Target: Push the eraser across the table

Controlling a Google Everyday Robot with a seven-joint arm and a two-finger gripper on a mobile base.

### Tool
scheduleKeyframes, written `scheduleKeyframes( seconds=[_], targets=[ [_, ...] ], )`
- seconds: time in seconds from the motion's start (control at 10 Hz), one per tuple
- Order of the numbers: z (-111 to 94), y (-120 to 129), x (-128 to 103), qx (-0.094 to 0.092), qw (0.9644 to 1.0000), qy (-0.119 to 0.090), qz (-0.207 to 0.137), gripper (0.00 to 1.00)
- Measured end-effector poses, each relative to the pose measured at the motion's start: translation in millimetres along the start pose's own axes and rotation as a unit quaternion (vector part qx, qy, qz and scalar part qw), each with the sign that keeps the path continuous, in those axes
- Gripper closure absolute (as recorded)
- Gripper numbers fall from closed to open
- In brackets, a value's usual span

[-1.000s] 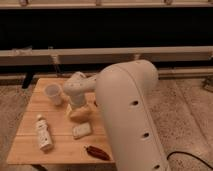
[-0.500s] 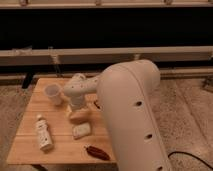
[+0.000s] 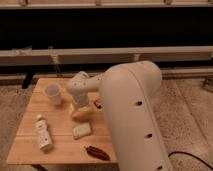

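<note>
The wooden table (image 3: pixel 30 142) fills the lower left of the camera view. A small white rectangular eraser (image 3: pixel 81 130) lies flat near the table's middle front. My gripper (image 3: pixel 80 105) points down at the table's centre, just behind and touching or nearly touching a tan, rounded object (image 3: pixel 83 113). The eraser lies a short way in front of the gripper, apart from it. My big white arm (image 3: pixel 132 115) covers the table's right side.
A white cup (image 3: pixel 53 94) stands at the back left. A white bottle (image 3: pixel 43 133) lies at the front left. A dark red-brown oblong thing (image 3: pixel 97 152) lies at the front edge. A small red item (image 3: pixel 97 103) shows beside the arm. A dark wall with rails runs behind.
The gripper has shifted slightly sideways. The eraser, cup and bottle have not moved.
</note>
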Motion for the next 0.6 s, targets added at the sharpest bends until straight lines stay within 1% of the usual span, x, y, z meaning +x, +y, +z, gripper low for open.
scheduleKeyframes(
  seconds=[0.3, 0.6],
  targets=[
    [3.3, -20.5, -6.1, 0.004, 0.9999, 0.008, 0.011, 0.2],
    [5.6, -42.8, -8.8, 0.016, 0.9994, 0.016, 0.024, 0.2]
  ],
)
